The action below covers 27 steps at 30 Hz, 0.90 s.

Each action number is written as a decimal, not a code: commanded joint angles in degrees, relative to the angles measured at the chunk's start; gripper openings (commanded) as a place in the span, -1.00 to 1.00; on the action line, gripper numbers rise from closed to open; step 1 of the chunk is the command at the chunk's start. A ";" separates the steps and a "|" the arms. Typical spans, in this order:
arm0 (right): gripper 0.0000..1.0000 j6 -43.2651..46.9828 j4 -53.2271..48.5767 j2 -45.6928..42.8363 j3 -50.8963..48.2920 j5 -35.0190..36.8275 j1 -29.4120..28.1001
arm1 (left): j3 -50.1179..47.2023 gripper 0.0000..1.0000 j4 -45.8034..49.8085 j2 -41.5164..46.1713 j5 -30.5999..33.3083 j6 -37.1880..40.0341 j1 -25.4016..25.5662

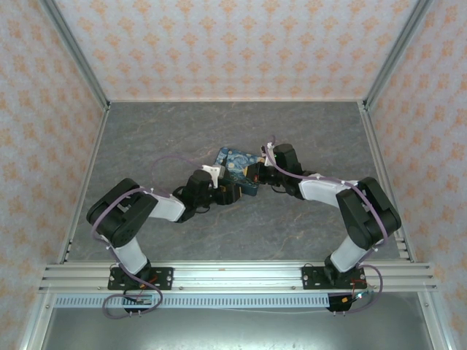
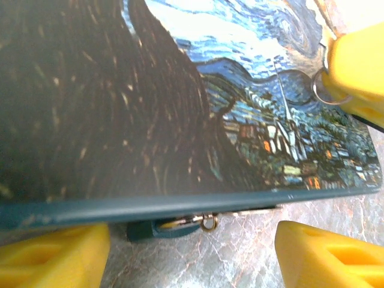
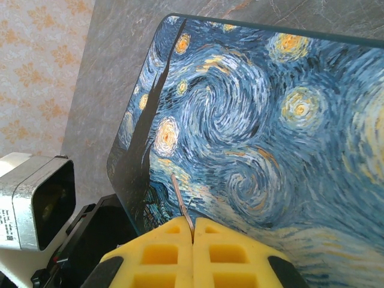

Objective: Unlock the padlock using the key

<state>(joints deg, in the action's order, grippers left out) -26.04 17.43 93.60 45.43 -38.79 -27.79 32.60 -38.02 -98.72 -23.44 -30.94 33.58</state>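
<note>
Yellow fingers of the right gripper were pressed flat together in the right wrist view. A thin metal key was pinched in the seam between them, its blade poking out over the lid of the starry-sky tin box. From the left wrist camera I saw the right gripper at the far right corner of the lid. A small split ring hung from between its fingers, just over the painted surface. I could not tell whether the ring touched the lid.

The left gripper stood wide open and held nothing, with its two yellow fingers well apart, one at each lower corner of that view. Between them, tucked under the near rim of the tin box, sat the padlock. It was a small dark teal body with a little brass-coloured loop at its right end. Neither finger touched it. It sat just above the grey marbled table, but I could not tell whether it rested on the surface.

From overhead, both arms met at the tin box near the middle of the table. The left gripper was at the box's near edge and the right gripper was at its right side.
</note>
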 commanded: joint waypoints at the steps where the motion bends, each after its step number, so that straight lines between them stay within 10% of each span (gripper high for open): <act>1: -1.00 1.44 -3.10 2.02 -1.19 1.47 0.17 | 2.23 0.40 -1.09 -3.25 0.69 1.06 1.33; 27: -1.00 0.67 -2.58 2.11 -0.91 0.90 0.10 | 6.16 -0.22 0.40 -7.81 5.98 -5.62 4.12</act>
<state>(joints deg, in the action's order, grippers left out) -25.67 18.31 93.86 45.43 -37.89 -27.31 37.85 -38.87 -104.79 -18.57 -34.57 36.77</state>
